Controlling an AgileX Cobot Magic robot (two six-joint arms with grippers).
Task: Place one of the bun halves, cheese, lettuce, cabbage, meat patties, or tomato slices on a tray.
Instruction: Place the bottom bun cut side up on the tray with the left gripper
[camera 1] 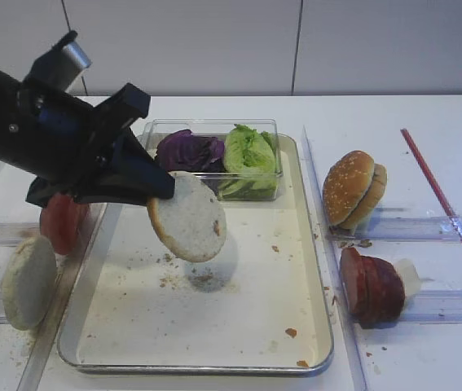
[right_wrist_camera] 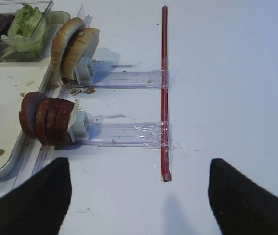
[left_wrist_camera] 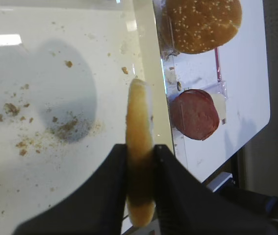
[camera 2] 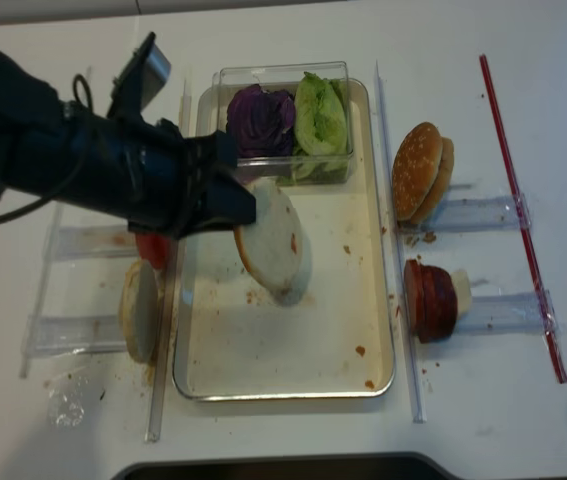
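black left gripper (camera 1: 159,189) clamped on pale floury flat round bun half (camera 1: 188,217) | tilted over crumb-speckled silver metal tray (camera 1: 312,269) | right gripper (right_wrist_camera: 139,196) fingers apart, beyond tray's near right corner

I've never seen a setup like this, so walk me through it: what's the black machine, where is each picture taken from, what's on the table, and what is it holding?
It is a two-armed robot. Two pictures look down from above; two come from cameras on its wrists. The left gripper is shut on a pale bun half, held tilted above the metal tray. The right gripper is open over bare table. A clear box at the tray's far end holds purple cabbage and lettuce. Right of the tray stand a sesame bun and meat patties; left, tomato slices and another bun half.
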